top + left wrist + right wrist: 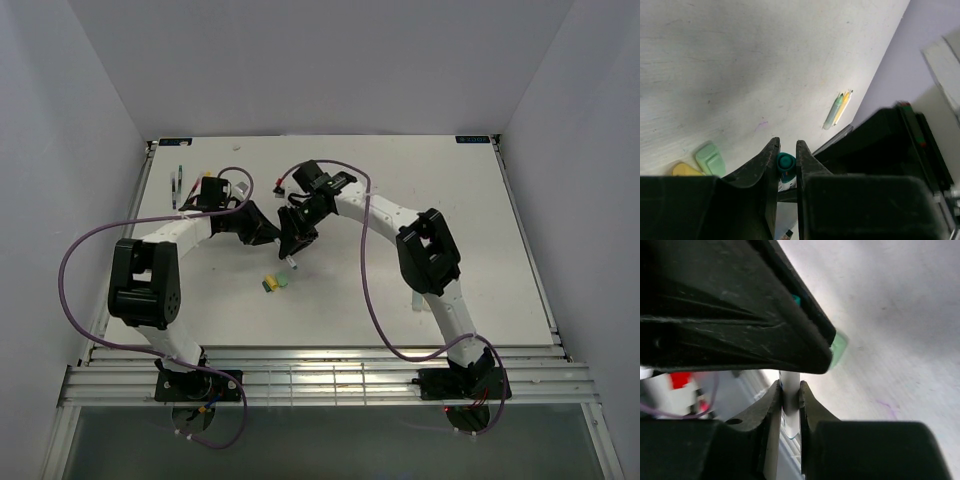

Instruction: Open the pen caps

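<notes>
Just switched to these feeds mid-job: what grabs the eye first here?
Over the middle of the table, the left gripper is shut on a teal cap while the right gripper pinches a thin white pen. Just below them in the top view lie a loose yellow cap and a green cap, side by side.

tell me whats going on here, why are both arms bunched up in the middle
Both arms meet over the middle of the table, gripping one pen between them. The left gripper has its jaws shut on the teal cap. The right gripper clamps the pen's white barrel. The cap does not look pulled off yet. A yellow cap and a light green cap already lie loose on the table nearby.
</notes>
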Robot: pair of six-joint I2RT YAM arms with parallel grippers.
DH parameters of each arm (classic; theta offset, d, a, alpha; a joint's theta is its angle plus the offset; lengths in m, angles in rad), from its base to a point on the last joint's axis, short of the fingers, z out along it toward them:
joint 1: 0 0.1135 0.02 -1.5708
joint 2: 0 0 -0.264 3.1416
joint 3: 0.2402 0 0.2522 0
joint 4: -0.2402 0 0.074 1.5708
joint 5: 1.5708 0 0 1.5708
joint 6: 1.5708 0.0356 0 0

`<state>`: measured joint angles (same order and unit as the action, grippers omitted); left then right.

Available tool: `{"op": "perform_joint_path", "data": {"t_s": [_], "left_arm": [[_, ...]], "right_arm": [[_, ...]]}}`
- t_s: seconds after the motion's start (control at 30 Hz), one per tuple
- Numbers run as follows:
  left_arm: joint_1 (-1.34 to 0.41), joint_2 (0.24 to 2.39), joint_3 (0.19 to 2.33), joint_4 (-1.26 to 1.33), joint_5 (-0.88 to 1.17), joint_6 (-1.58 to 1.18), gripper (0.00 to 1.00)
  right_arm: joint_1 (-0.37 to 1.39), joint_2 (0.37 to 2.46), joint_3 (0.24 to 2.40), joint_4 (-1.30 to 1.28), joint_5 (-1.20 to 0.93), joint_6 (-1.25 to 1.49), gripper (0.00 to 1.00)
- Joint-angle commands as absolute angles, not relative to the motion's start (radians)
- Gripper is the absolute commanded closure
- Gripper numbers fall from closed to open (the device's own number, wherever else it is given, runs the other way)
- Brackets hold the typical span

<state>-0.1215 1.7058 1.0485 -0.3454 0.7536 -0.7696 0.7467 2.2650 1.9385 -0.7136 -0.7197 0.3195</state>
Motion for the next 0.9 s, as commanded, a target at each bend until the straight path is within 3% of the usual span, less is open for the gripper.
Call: {"op": "perform_joint_path", "data": {"t_s": [0.0, 0.07, 0.2, 0.33, 0.37, 0.5, 0.7, 0.87], "left_arm": [[-0.115, 1.706, 1.112, -0.386, 0.707, -0.802, 1.0], [-0.089, 1.729, 1.156, -0.393, 0.718, -0.834, 1.0], [-0.043, 1.784, 1.233, -0.446, 0.693, -0.85, 1.0], [-0.003, 1.789, 1.25, -0.424, 0.707, -0.844, 1.0], [-0.002, 1.784, 1.235, -0.404, 0.722, -0.844, 1.0], [-0.002, 1.758, 1.18, -0.305, 0.799, -0.856, 1.0], [-0.002, 1.694, 1.118, -0.321, 0.772, -0.795, 1.0], [-0.018, 1.593, 1.052, -0.423, 0.66, -0.646, 1.0]], "right_arm": [[0.82, 2.244, 2.044, -0.904, -0.284, 0.168, 0.92], [0.834, 2.206, 2.024, -1.014, 0.027, 0.14, 0.92], [0.827, 2.106, 1.887, -1.026, 0.261, 0.152, 0.92], [0.818, 1.966, 1.686, -0.863, -0.018, 0.114, 0.92], [0.816, 1.948, 1.61, -0.783, -0.199, 0.115, 0.92], [0.798, 1.925, 1.51, -0.666, -0.549, 0.134, 0.92], [0.726, 1.873, 1.44, -0.568, -0.646, 0.205, 0.92], [0.635, 1.783, 1.408, -0.578, -0.416, 0.322, 0.92]]}}
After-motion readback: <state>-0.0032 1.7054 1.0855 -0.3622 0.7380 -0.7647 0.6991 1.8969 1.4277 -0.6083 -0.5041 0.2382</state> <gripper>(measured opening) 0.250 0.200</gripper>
